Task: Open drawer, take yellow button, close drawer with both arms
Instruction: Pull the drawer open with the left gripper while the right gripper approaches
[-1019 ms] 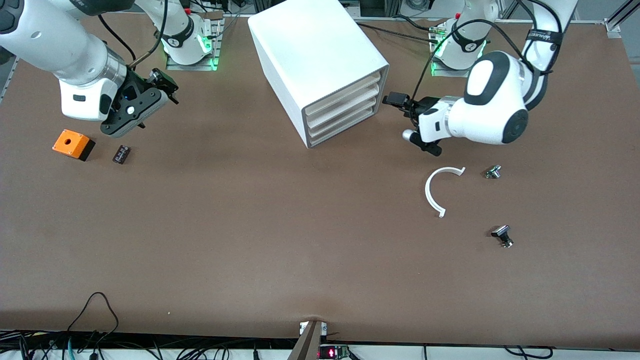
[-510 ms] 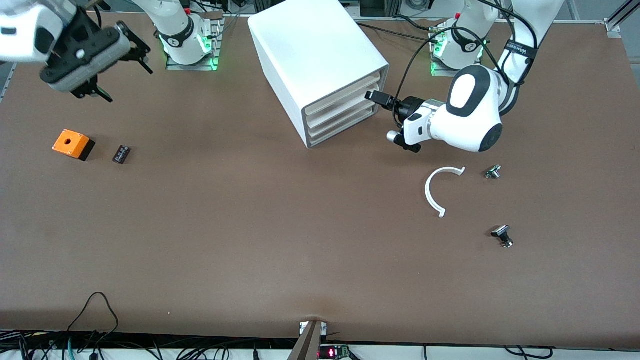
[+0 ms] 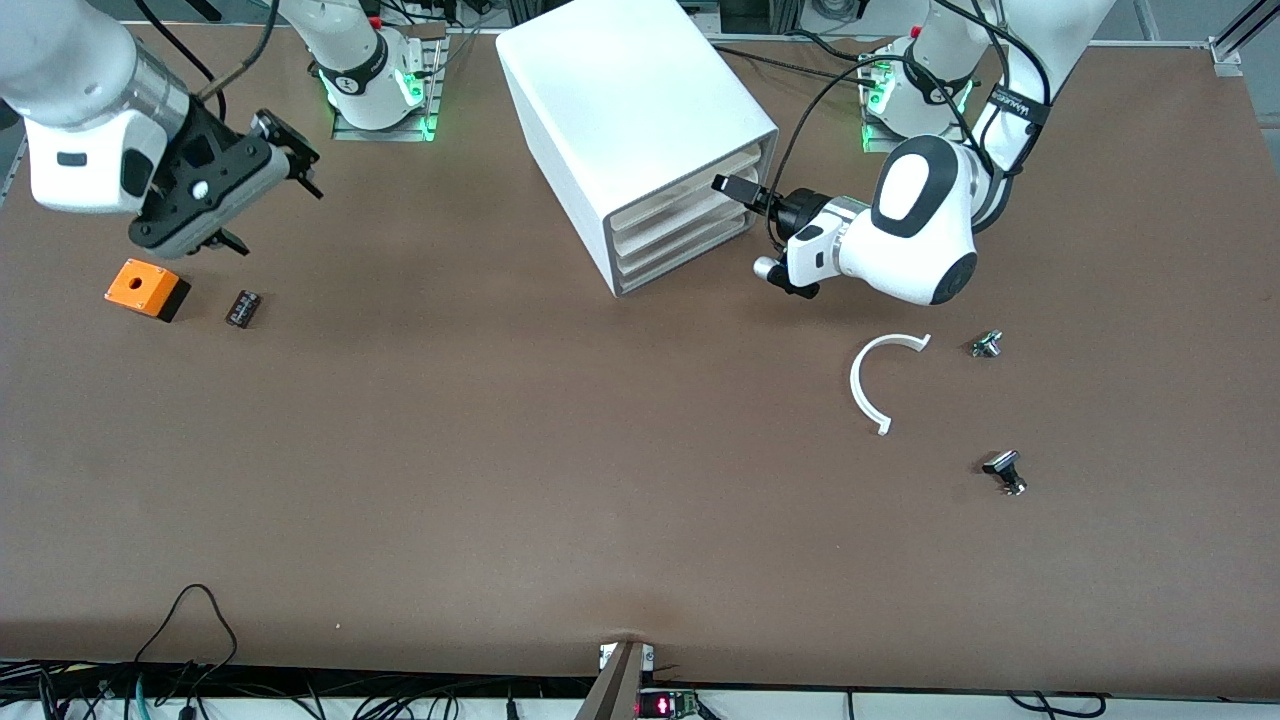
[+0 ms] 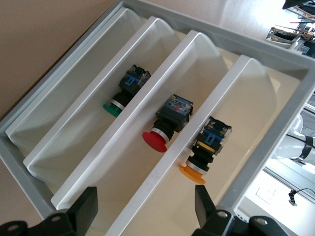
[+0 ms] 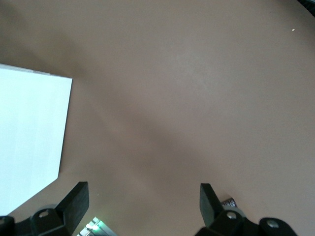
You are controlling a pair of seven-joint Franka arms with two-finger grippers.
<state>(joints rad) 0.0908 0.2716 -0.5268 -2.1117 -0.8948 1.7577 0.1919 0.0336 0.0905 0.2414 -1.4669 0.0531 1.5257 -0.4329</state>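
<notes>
A robotics lab: two white arms are bolted on metal base plates with green status lights at a brown surface, loose cables trail along its edge, and aluminium framing stands at a corner.

arms: big, white, with dark grey joints
cables: black, looping along them
bases: green lights, maybe lamps

Wide matte brown desk fills the view; tangled black cables along its near edge, green lights up top.
</notes>
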